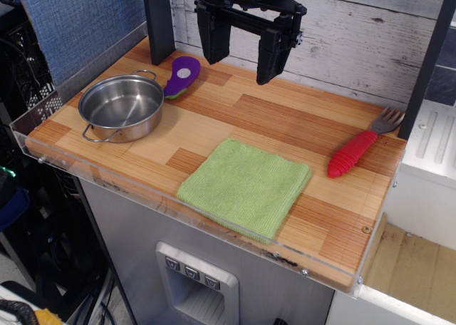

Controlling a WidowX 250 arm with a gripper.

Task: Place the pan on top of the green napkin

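Note:
The pan [122,107] is a small shiny steel pan with two wire loop handles. It sits upright on the wooden table [285,125] at the left. The green napkin [246,186] lies flat near the front edge, to the right of the pan and apart from it. My gripper [244,53] hangs above the back of the table, open and empty, with its two black fingers spread. It is behind and to the right of the pan, well above the surface.
A purple utensil [182,75] lies just behind the pan. A fork with a red handle [354,152] lies at the right. A clear plastic rim [185,200] runs along the front and left edges. A dark post [158,22] stands at the back left.

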